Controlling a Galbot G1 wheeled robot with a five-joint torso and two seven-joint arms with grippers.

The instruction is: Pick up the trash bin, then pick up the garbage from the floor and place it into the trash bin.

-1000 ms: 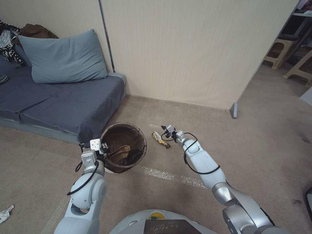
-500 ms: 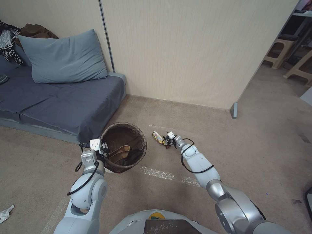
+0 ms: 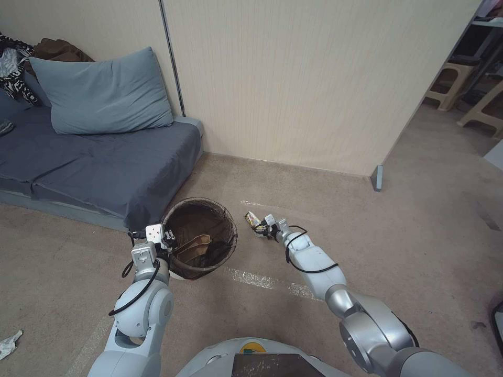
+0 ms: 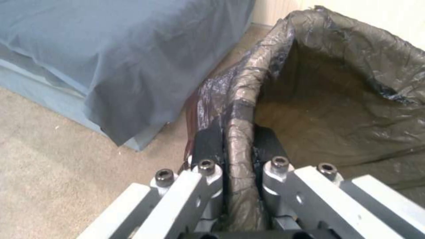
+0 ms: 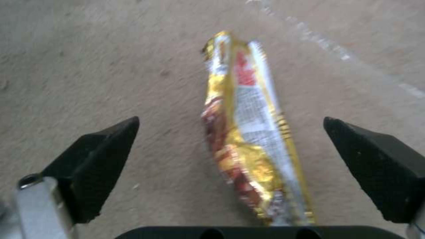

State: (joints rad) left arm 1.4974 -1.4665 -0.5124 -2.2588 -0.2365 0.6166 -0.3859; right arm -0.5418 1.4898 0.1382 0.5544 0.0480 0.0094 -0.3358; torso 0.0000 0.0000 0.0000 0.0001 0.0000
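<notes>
Lying on the floor [image 5: 88, 66], the yellow wrapper [image 5: 248, 139] sits between the spread-apart right gripper [image 5: 230, 132] fingers.

You're looking at the trash bin [image 3: 201, 238], round w/ dark brown liner over rim, held up off the floor [image 3: 408, 220] by the left gripper beside the yellow-red snack wrapper [image 5: 250, 132], which is lying flat on beige carpet.

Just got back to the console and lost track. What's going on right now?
The left gripper is shut on the bag-lined rim of the trash bin, which is held up beside the sofa. The right gripper is down at the carpet with its fingers open on either side of a yellow and red snack wrapper, not yet closed on it. Brown paper already lies in the bin.
</notes>
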